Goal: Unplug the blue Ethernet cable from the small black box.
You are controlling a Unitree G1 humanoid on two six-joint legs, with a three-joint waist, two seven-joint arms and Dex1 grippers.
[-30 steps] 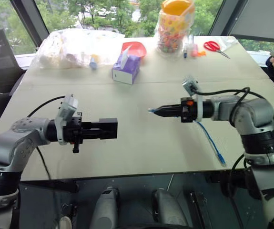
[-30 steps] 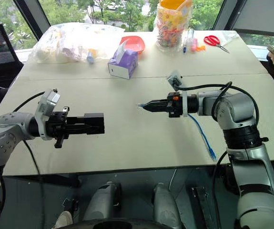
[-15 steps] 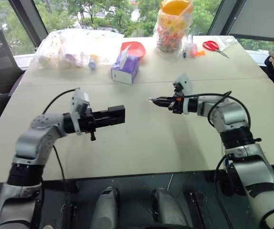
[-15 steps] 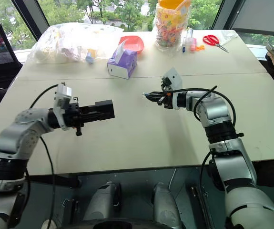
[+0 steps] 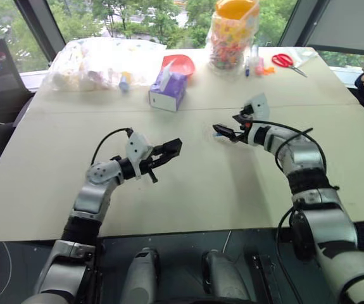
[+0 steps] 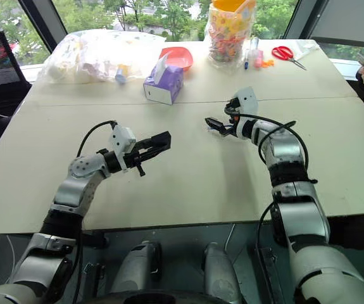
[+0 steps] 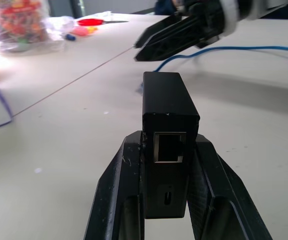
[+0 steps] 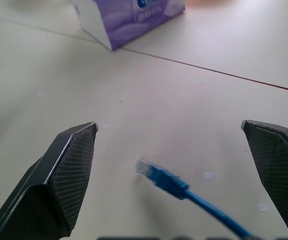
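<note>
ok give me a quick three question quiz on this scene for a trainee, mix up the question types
1. True or false: the blue Ethernet cable is plugged into the small black box.
2. Which gripper holds the small black box?
A. the left gripper
B. the right gripper
C. neither
3. Fill in: the right gripper's fingers stand ____, with the cable's plug lying loose on the table between them.

Key:
1. False. The port on the box's near face is empty, and the cable's plug lies apart from the box.
2. A. Its fingers are shut on the box's sides.
3. Open.
</note>
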